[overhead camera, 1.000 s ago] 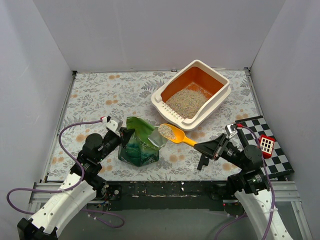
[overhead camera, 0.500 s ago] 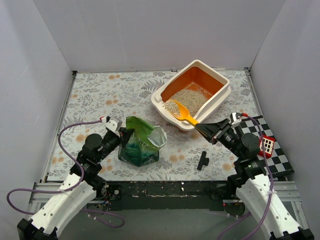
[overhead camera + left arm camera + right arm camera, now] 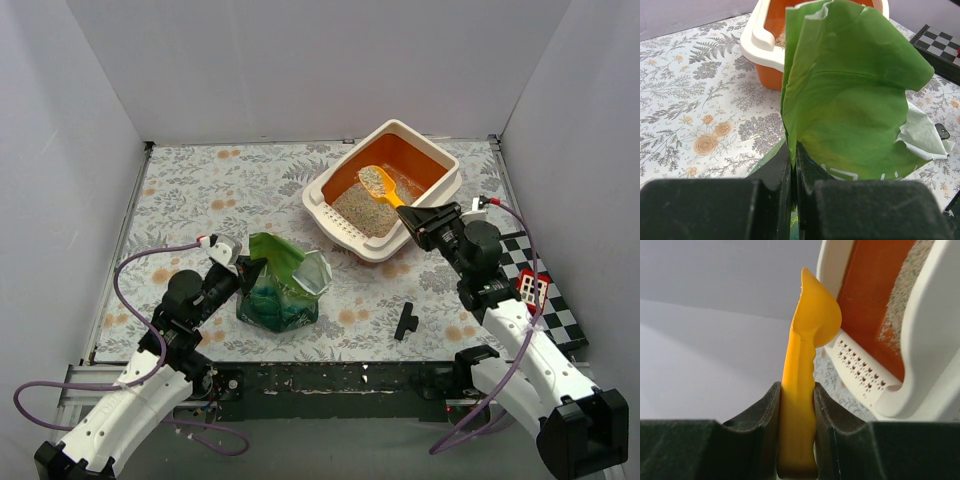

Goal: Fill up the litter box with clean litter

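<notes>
The litter box (image 3: 436, 150), cream outside and orange inside, stands at the back right and holds a pile of clean litter (image 3: 362, 210). It also shows in the right wrist view (image 3: 930, 340) and the left wrist view (image 3: 758, 35). My right gripper (image 3: 416, 222) is shut on the handle of an orange scoop (image 3: 378, 184), whose bowl holds litter above the box. In the right wrist view the scoop (image 3: 807, 350) is seen edge-on. My left gripper (image 3: 243, 268) is shut on the edge of the green bag (image 3: 283, 285), which fills the left wrist view (image 3: 850, 95).
A small black part (image 3: 405, 322) lies on the floral tablecloth near the front. A checkered board (image 3: 545, 315) with a small red and white object (image 3: 533, 290) lies at the right edge. White walls enclose the table.
My right gripper has carried the loaded scoop from beside the bag up and back over the litter box. The left gripper and the bag have stayed still.
</notes>
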Motion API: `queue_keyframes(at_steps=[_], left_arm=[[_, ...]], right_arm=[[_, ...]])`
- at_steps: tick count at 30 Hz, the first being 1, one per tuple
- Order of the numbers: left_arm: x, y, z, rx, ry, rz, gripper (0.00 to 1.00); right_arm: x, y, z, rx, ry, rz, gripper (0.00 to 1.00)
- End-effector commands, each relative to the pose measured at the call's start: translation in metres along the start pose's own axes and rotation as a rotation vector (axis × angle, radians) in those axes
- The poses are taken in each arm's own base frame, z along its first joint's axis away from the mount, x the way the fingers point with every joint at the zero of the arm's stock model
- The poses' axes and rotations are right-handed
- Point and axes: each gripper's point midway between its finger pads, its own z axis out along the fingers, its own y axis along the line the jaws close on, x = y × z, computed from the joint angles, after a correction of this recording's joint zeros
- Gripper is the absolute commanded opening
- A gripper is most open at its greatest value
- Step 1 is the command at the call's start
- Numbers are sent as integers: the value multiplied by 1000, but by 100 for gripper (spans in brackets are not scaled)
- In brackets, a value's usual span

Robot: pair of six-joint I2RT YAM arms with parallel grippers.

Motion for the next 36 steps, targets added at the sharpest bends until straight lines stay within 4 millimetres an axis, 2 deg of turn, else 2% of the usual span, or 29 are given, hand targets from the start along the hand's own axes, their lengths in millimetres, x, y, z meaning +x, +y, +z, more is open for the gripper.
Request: queue_keyframes(at_steps=[1, 6, 7, 13, 18, 21, 25, 26, 27, 31, 36], left_arm=[[3, 9, -2, -48, -3, 11, 0], [2, 9, -2, -47, -9, 17, 0], [2, 9, -2, -47, -9, 17, 0], [4, 9, -1, -45, -1, 18, 0], [6, 6, -1, -26, 10, 21, 0], [7, 5, -1, -17, 18, 23, 0], [8, 1, -1, 4, 23, 26, 0], [8, 1, 0, 5, 24, 24, 0], [9, 1, 0, 8, 28, 25, 0], [9, -2, 0, 25, 31, 25, 0], [9, -5, 0, 40, 33, 26, 0]], right_arm=[[-33, 4, 17, 63, -136, -106, 1], [-35, -17, 39, 165, -112, -211, 1], [-37, -15, 46, 190, -102, -242, 1], [-24, -43, 70, 356, 24, -365, 1], [-19, -43, 91, 448, 128, -536, 1], [-22, -37, 100, 502, 169, -659, 1], [-31, -17, 109, 538, 202, -830, 1], [-30, -24, 107, 572, 234, -868, 1], [-33, -15, 108, 577, 235, -904, 1], [-35, -6, 96, 623, 266, -1030, 1], [-37, 19, 73, 629, 263, -1161, 1]])
